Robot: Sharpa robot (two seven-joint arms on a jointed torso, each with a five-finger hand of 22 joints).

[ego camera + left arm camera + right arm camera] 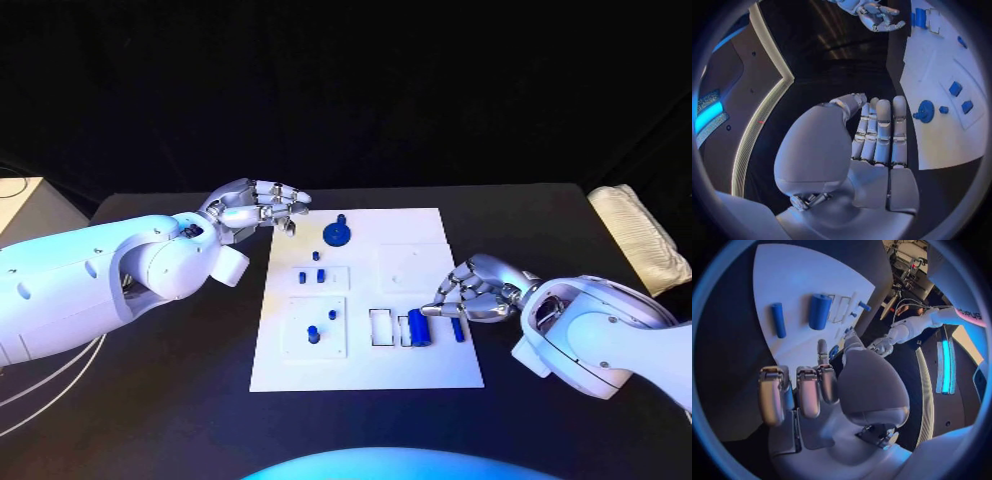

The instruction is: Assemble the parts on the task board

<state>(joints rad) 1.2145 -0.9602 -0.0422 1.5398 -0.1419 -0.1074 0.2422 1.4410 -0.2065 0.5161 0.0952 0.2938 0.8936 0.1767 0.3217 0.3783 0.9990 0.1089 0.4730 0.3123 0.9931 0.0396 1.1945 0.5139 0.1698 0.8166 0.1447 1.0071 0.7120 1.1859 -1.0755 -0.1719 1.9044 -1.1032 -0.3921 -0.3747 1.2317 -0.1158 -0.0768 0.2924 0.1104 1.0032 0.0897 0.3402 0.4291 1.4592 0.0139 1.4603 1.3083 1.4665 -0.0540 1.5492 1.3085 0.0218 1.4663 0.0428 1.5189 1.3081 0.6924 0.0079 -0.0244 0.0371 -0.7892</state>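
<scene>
1. Head view: the task board (pixel 418 375) is lying in the middle of the black table (pixel 173 400). The left hand (pixel 260 208) is hovering by the board's far left corner, fingers curled in and holding nothing as far as I can see. A round blue gear (pixel 338 234) is sitting just beside it on the board. The right hand (pixel 476 290) is hanging over the board's right edge, next to a thick blue cylinder (pixel 417 327) and a thin blue pin (pixel 459 329).

2. Left wrist view: the left hand (pixel 876 135) is showing straight fingers held side by side, empty palm, with the gear (pixel 926 110) near the fingertips. Small blue blocks (pixel 956 89) are sitting further along the board.

3. Right wrist view: the right hand (pixel 817 390) has fingers bent inward, nothing in them. The cylinder (pixel 820 311) and the pin (pixel 778 320) are lying beyond the fingertips. There's pink lettering on the other arm's forearm, too blurry to read, maybe a logo.
</scene>
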